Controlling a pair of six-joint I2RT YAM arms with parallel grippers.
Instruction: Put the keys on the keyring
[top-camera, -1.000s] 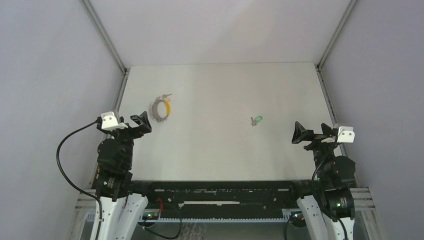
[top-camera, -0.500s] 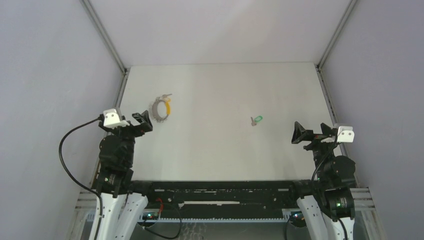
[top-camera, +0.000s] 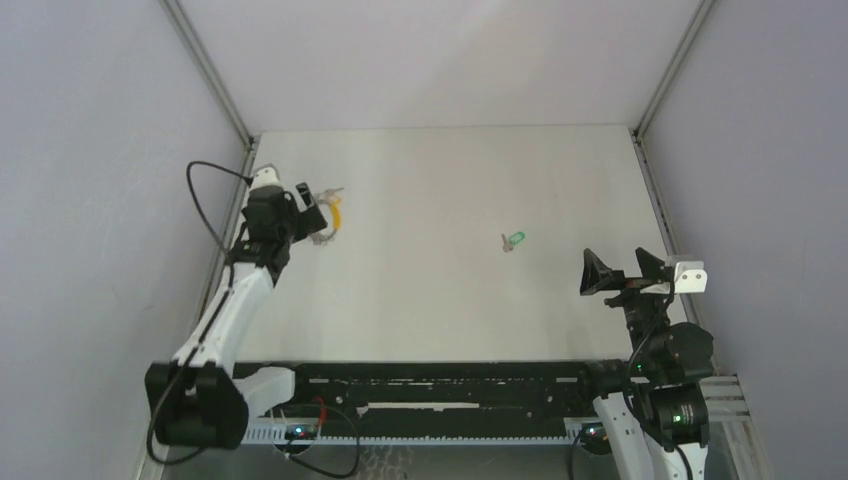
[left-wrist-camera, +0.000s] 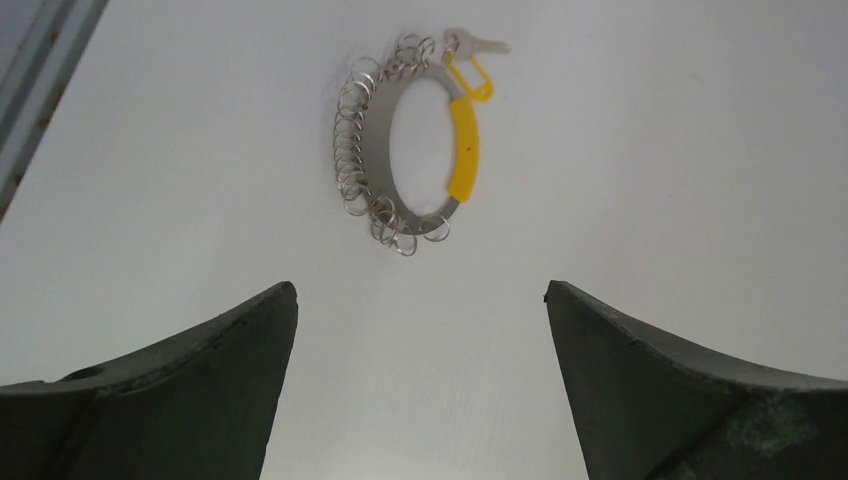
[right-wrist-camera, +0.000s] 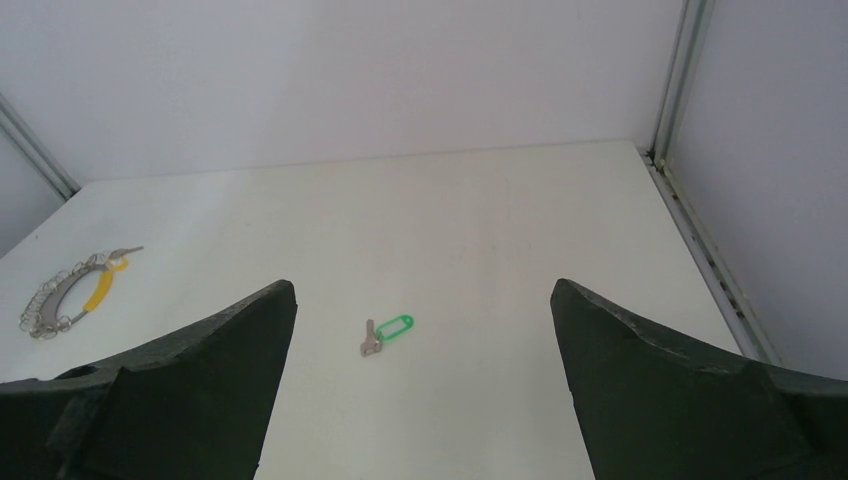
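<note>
The keyring (left-wrist-camera: 352, 150) lies flat on the white table, a grey ring hung with several small wire loops and with a yellow sleeve (left-wrist-camera: 463, 150) along one side. A yellow-headed key (left-wrist-camera: 470, 78) rests at its far end against the loops. My left gripper (left-wrist-camera: 420, 290) hovers open just short of the ring, nothing between its fingers; from above, the left gripper (top-camera: 311, 212) covers part of the keyring (top-camera: 328, 236). The green-headed key (right-wrist-camera: 388, 333) lies alone mid-table, ahead of my open right gripper (right-wrist-camera: 423, 285). From above, the green key (top-camera: 513, 241) sits left of the right gripper (top-camera: 622, 270).
Grey enclosure walls with metal corner rails (top-camera: 232, 200) border the table (top-camera: 430, 180) on the left, back and right. The right rail (right-wrist-camera: 700, 240) runs close beside the right arm. The arm bases stand at the near edge.
My left arm has stretched forward from its folded pose, bringing its open gripper over the keyring. The right arm has barely shifted. Keys and ring have not moved.
</note>
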